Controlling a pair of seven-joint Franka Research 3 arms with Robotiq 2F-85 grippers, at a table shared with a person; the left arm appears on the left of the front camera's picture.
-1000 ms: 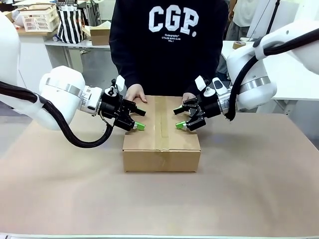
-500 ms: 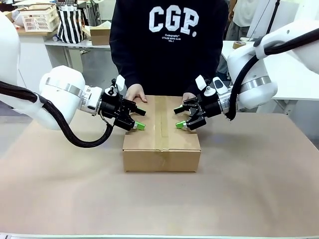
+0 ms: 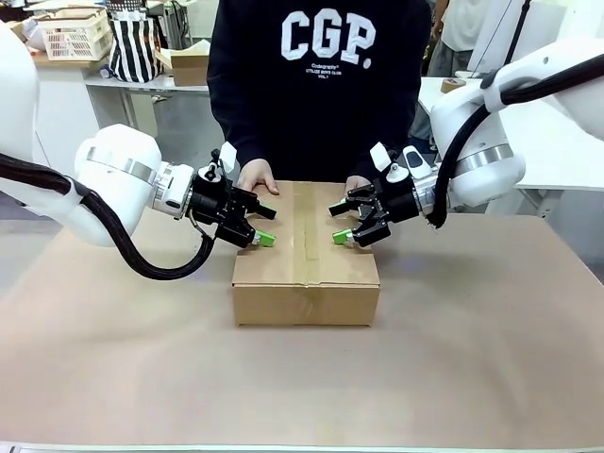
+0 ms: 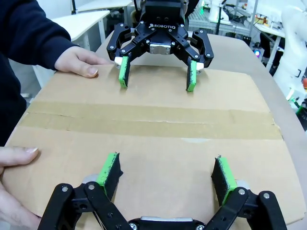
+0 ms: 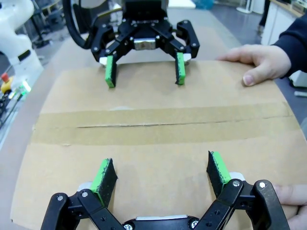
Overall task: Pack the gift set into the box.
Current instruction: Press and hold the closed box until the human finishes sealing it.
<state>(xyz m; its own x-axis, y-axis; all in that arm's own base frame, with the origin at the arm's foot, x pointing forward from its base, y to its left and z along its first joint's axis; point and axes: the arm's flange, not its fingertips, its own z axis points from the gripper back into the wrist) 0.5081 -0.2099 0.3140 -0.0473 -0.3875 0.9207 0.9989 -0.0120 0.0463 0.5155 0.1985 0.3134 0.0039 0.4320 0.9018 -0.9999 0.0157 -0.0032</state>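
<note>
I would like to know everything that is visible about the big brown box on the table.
The box is a plain brown cardboard carton, rectangular and shallow. It lies flat on the table, its top flaps shut, with a brown tape strip along the middle seam. The person's right hand and left hand rest on its far edge. The left gripper and right gripper, jaws open, are over its top; contact is unclear.

The box (image 3: 307, 283) sits mid table (image 3: 472, 359), tape (image 3: 307, 236) running near to far across its top. The left gripper (image 3: 265, 226) hangs over its left side, the right gripper (image 3: 338, 224) over its right. A person's hand (image 3: 257, 176) rests at each far corner.
</note>
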